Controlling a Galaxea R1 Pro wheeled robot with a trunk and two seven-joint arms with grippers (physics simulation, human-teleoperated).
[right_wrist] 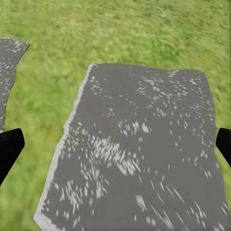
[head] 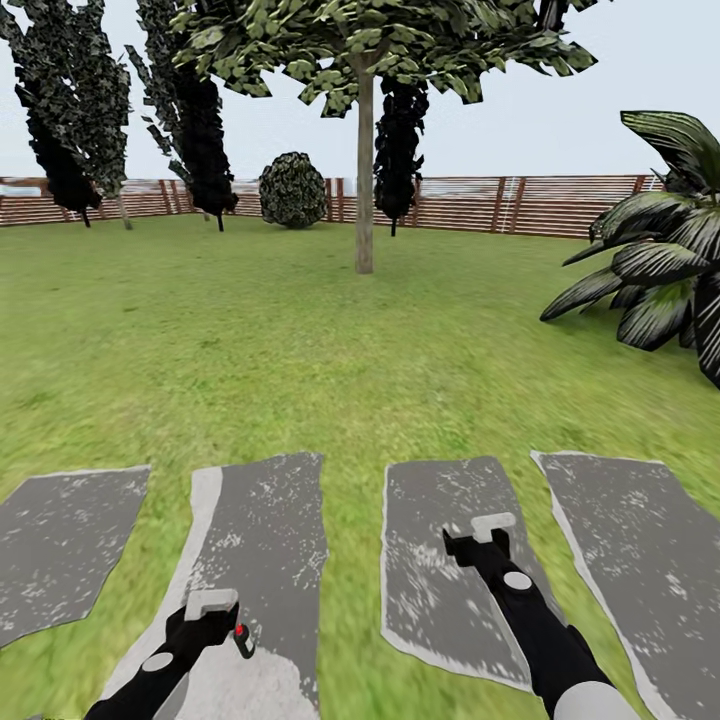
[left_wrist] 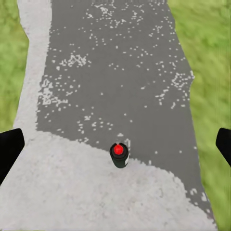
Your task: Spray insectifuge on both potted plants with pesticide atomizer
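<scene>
— So, what surrounds the robot here?

— Open lawn (head: 300, 340) runs to a brown slatted fence (head: 470, 203). A slim-trunked tree (head: 364, 150) stands mid-lawn, a round bush (head: 293, 189) sits by the fence, and dark, tall trees (head: 70, 110) line the lawn's far left edge. A striped agave (head: 665, 260) spreads its leaves at the lawn's right edge. Four grey paving slabs (head: 450, 560) lie side by side in the grass below the arms.

— Anything blocking the arms?

— Only the atomizer stands between the claws and the paving. The agave is well apart from both.

— Where is the pesticide atomizer?

— Below the left gripper (head: 212, 601), on the slab second from the left. The head camera catches its black head and red tip (head: 241, 634). The left wrist camera sees it end-on, red tip up, on the slab's pale worn band (left_wrist: 72, 192), where that band meets the darker grey.

— Is the claw gripping it?

— The black fingers (left_wrist: 9, 151) stand wide apart, and the bottle shows in the gap between them, touching neither. It rests on the slab.

— And the right gripper (head: 492, 524)?

— It hangs over the third slab, fingers (right_wrist: 8, 147) spread just as wide, with bare paving (right_wrist: 144, 154) below.
</scene>
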